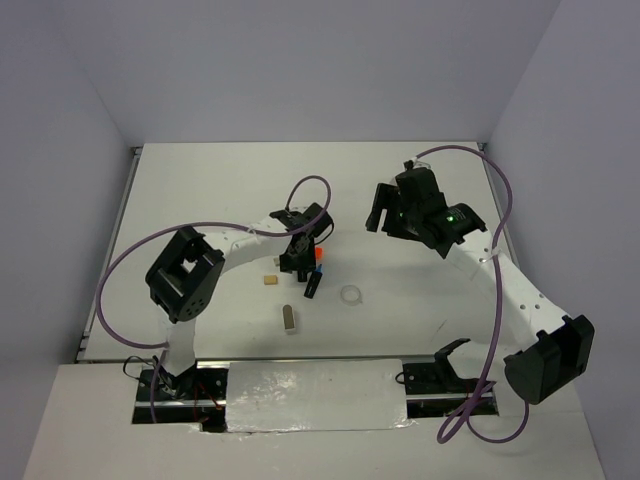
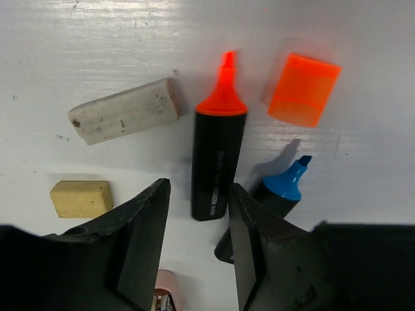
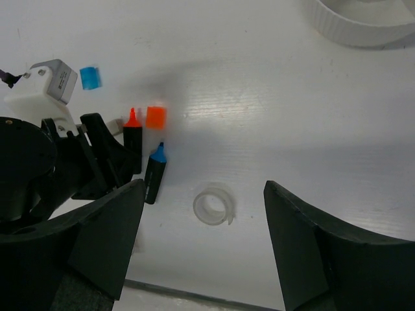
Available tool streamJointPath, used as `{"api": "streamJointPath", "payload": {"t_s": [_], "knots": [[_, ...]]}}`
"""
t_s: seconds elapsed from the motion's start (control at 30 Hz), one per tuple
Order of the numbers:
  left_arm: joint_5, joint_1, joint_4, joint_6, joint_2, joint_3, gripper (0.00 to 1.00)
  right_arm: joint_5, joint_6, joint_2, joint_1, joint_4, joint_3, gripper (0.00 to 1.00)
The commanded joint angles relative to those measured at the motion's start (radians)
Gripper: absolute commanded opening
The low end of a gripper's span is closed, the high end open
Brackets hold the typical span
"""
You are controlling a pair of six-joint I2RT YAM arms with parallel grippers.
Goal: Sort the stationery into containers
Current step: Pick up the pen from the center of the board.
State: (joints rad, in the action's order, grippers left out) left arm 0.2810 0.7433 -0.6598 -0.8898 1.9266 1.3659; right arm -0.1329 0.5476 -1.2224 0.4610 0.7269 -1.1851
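My left gripper (image 2: 199, 194) is open and low over the table, its jaws either side of the rear end of the black marker with the bare orange tip (image 2: 217, 162). Its orange cap (image 2: 305, 89) lies apart. A black marker with a blue tip (image 2: 285, 188) lies by the right finger. A grey block (image 2: 126, 111), a tan block (image 2: 81, 197) and the end of the pink tube (image 2: 165, 291) are nearby. My right gripper (image 3: 204, 188) is wide open, high above the clear tape ring (image 3: 213, 206). A blue block (image 3: 90, 77) lies further off. The white dish (image 3: 363, 23) shows only its rim.
In the top view the left gripper (image 1: 300, 255) is at the table's middle and the right gripper (image 1: 385, 215) is to its right. The tape ring (image 1: 352, 295), the tan block (image 1: 268, 281) and a pale short item (image 1: 290, 318) lie nearer the front. Grey walls enclose the table.
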Motion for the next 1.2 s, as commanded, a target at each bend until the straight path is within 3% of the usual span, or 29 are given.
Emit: {"api": "streamJointPath", "payload": {"t_s": [0.0,0.63,0.73,0.9,0.97,1.17], "knots": [[0.032,0.001,-0.001,-0.023,-0.014,-0.022,0.54,0.021,-0.017,0.014,-0.002,0.002,0.001,0.81],[-0.048,0.002,0.118,-0.006,-0.008,-0.157,0.47,0.081,-0.003,0.020,-0.002,-0.017,-0.001,0.81],[-0.052,0.008,0.117,0.006,-0.032,-0.169,0.20,0.096,0.008,0.026,-0.001,-0.023,0.004,0.81],[-0.003,0.011,0.104,0.029,-0.142,-0.168,0.13,0.124,0.026,0.029,-0.002,-0.038,0.005,0.81],[0.010,0.011,0.103,0.051,-0.201,-0.157,0.00,0.127,0.032,0.024,-0.001,-0.050,0.013,0.81],[0.088,0.011,0.060,0.091,-0.406,-0.120,0.00,0.107,0.072,-0.069,0.010,-0.046,-0.008,0.82]]}}
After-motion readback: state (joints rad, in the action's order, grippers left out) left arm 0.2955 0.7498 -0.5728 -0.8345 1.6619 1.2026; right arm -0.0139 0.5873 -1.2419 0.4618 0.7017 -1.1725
